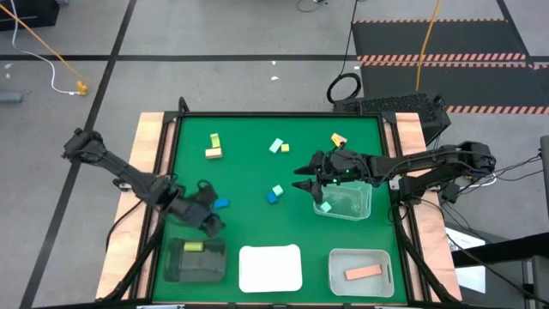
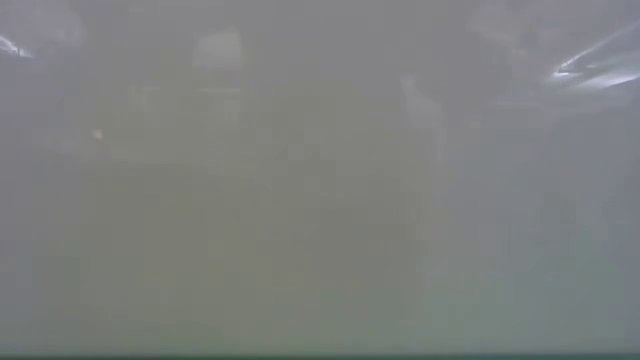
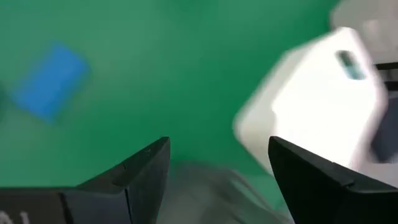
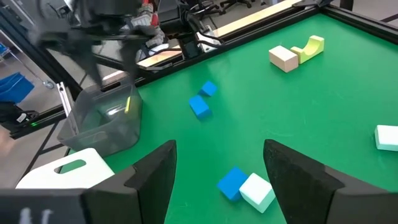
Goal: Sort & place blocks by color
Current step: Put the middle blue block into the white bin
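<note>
Blocks [image 1: 214, 146]: scattered across the green table [image 1: 257, 163]; one yellow-green in the dark tray [image 1: 195, 260] near left, one pink bar in the grey tray [image 1: 361, 271] near right, one light cyan in the clear tray. Left gripper [image 1: 208, 222]: fingers apart, empty, beside a blue block [image 1: 221, 204]. Right gripper [image 1: 302, 178]: fingers apart, empty, at the clear tray [image 1: 345, 201].

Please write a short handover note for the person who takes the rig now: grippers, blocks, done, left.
Left gripper: open, empty, beside a blue block near the dark tray.
Right gripper: open, empty, by the clear tray.
Done: one yellow-green block in the dark tray, one tan-pink bar in the grey tray.
Left: the other blocks, one in the clear tray and the rest on the green mat; white tray holds none.
</note>
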Robot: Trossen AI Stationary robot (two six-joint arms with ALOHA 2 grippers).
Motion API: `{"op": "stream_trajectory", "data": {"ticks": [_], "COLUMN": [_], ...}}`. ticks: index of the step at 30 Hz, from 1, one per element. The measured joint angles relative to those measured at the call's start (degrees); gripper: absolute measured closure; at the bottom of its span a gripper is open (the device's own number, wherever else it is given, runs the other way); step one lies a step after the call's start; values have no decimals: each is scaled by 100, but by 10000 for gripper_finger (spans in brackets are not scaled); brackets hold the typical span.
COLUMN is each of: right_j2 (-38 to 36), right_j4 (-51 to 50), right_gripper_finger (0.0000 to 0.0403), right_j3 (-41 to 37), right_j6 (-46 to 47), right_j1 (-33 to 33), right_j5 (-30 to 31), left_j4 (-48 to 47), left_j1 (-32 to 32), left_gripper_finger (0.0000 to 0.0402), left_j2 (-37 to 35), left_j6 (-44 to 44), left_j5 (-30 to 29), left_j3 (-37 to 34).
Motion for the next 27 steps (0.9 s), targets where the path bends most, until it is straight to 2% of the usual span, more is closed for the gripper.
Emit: {"op": "stream_trajectory", "data": {"ticks": [7,12,18,27], "right_j2": [0,0,-1,-2], "right_j4": [2,3,3,2], "right_gripper_finger": [172,172,172,172], "right_j3": [0,0,2,2], "right_j6": [105,177,345,441], "right_j1": [-2,-2,-2,-2], "right_j5": [44,57,315,334], "left_j4": [-43,-397,-608,-663], "left_j1": [1139,1644,2047,2290], "left_gripper_finger": [128,128,128,128], "left_j2": [587,1152,1848,2561], "left_j6": [2994,4563,5509,6217], "left_j5": [187,327,468,651], "left_j3": [0,0,-2,-2]}}
